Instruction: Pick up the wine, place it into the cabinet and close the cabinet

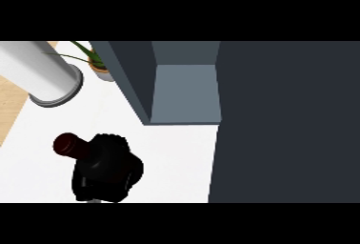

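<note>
The wine bottle [68,144] is dark, and its dark red top pokes out up and to the left of my left hand [107,167]. The hand is shut on the bottle and hides most of its body. It is at the lower left, over the white counter [175,162]. The cabinet [184,93] stands open up and to the right of the hand, showing a grey-blue inner floor. Its dark door [288,124] fills the right side of the view. My right hand does not show.
A large white cylinder with a grey rim [42,71] lies at the upper left. A small potted plant [97,62] stands to the right of it, next to the cabinet's left wall [130,81]. Pale wood shows at the far left edge.
</note>
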`<state>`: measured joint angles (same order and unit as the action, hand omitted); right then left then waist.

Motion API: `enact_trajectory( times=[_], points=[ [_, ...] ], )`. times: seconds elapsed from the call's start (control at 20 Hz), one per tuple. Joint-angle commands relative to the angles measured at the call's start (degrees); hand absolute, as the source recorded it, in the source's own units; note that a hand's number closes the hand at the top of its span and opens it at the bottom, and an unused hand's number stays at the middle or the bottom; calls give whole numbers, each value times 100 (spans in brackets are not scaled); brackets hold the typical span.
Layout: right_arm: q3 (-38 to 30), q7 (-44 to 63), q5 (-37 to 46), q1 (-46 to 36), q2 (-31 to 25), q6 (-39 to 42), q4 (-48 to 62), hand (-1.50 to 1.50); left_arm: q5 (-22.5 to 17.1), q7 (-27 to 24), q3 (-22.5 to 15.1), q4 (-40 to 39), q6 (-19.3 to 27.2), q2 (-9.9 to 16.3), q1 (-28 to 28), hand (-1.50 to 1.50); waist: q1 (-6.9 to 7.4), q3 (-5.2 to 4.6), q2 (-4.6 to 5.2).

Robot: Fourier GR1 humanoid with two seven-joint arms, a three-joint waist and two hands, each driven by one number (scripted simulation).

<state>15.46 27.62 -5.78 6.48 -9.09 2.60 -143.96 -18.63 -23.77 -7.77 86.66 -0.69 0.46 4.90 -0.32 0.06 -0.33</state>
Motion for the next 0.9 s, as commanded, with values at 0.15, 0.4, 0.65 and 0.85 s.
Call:
enact_trajectory(
  times=[0.15, 0.4, 0.65, 0.85],
  points=[
    [-143, 493, -539, 209, -59, -13, -1093, -150, 246, 1026, -786, 949, 1411, -45, -678, 150, -46, -2, 9],
    [64, 407, -412, 239, 100, -23, -1009, -150, -50, 1481, -1311, 840, 2520, -46, -1508, 150, -98, -4, 12],
    [-262, 415, -692, 551, -87, 206, -1334, -150, -185, 1654, -1285, 230, 2974, -46, -2073, 150, -114, -5, 20],
    [-103, 135, -550, 614, 96, 241, -1067, -150, -221, 1641, -1407, -297, 3257, -46, -2470, 150, -99, -4, 22]
  ],
)
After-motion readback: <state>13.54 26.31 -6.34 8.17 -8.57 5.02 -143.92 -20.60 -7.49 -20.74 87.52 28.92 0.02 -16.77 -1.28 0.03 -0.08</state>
